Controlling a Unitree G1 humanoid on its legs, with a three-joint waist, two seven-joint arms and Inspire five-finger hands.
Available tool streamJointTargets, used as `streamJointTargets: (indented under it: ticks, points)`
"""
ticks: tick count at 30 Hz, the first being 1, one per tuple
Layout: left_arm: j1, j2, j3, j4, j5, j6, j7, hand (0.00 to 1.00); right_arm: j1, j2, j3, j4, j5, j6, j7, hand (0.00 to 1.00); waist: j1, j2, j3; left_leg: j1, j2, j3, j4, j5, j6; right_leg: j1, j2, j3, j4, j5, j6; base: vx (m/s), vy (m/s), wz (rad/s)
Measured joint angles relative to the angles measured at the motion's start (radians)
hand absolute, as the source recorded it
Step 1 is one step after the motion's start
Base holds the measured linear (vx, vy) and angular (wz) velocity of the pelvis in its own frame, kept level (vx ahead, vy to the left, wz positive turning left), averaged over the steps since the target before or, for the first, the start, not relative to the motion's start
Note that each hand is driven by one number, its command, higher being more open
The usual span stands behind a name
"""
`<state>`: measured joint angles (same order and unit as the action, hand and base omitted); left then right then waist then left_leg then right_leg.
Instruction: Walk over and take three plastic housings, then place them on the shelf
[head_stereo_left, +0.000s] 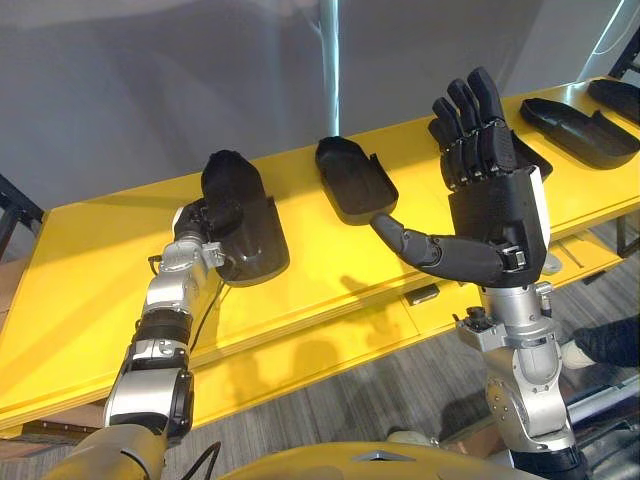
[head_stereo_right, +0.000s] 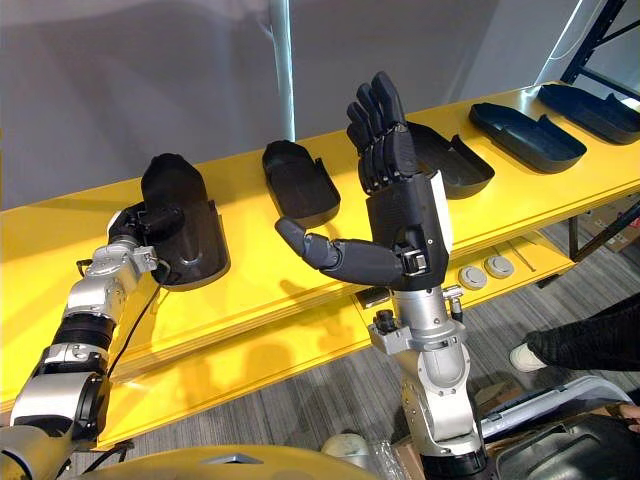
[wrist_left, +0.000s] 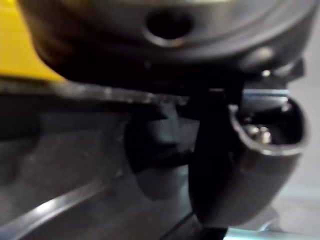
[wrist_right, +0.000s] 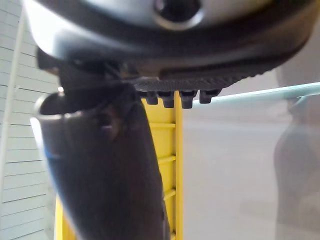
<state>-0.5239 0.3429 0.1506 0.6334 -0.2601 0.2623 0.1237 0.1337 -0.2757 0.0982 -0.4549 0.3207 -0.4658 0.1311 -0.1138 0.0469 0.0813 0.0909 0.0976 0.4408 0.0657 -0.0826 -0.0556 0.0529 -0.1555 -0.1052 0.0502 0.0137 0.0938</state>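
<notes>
Several black plastic housings lie in a row on the yellow shelf (head_stereo_left: 90, 270). My left hand (head_stereo_left: 207, 218) sits at the near left rim of the leftmost housing (head_stereo_left: 250, 230), with its fingers curled over that rim. The right hand (head_stereo_left: 492, 205) is raised above the shelf's front edge, open, fingers straight up and thumb pointing left, holding nothing. A second housing (head_stereo_left: 350, 178) lies between the two hands. A third housing (head_stereo_right: 455, 160) is partly hidden behind the right hand. Two more housings (head_stereo_left: 582, 125) (head_stereo_left: 615, 98) rest at the far right.
A lower yellow ledge (head_stereo_right: 300, 350) juts out below the shelf and carries two round parts (head_stereo_right: 485, 270). A person's shoe (head_stereo_right: 525, 356) and dark trouser leg stand on the floor at the lower right. A grey wall backs the shelf, and a dark rack post (head_stereo_right: 600, 40) rises at the right.
</notes>
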Motion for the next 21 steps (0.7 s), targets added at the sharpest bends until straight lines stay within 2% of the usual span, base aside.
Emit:
streamJointTargets:
  ticks: [4,13,21]
  points:
    - [-0.026,0.004,0.005,0.016,0.001,0.002,0.008,1.00,-0.001,0.000,0.012,0.000,0.000,0.003,-0.012,1.00,-0.001,-0.002,0.019,-0.002,0.000,0.001,0.000,-0.004,-0.004,0.000,-0.001,0.001,0.000,0.000,0.000,-0.05,-0.005,-0.01]
    - [-0.038,0.005,0.027,0.033,-0.012,0.002,0.019,1.00,-0.001,0.000,0.015,-0.001,0.000,0.008,-0.013,1.00,-0.004,-0.003,0.020,0.000,0.003,0.011,-0.002,-0.007,0.002,-0.003,0.001,0.003,0.000,-0.001,-0.002,-0.01,-0.004,-0.02]
    - [-0.046,0.005,0.023,0.033,-0.021,0.000,0.049,1.00,-0.030,0.001,0.038,0.000,-0.002,0.008,-0.042,1.00,-0.004,-0.004,0.019,0.007,0.000,0.009,-0.018,0.014,0.003,-0.001,0.001,0.001,0.000,0.001,0.000,0.00,0.000,0.00]
